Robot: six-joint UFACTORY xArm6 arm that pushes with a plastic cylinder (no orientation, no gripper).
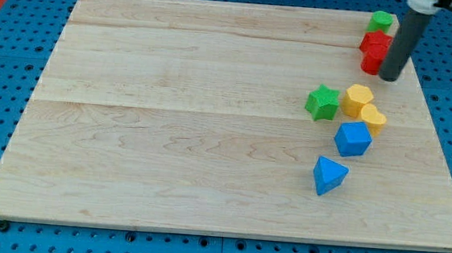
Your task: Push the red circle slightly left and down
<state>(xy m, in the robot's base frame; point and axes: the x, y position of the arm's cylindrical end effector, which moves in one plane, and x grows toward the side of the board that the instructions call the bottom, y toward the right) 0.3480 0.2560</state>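
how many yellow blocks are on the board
2. One yellow block sits right of the green star; the other yellow block touches it, lower right, just above the blue cube. My tip could hide little at the top right.

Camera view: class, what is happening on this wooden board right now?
A robot arm's dark rod is working at the board near the view's top right. My tip sits against the right side of the red circle, below another red block and a green block. Lower down sit a green star, two yellow blocks and two blue blocks, untouched.
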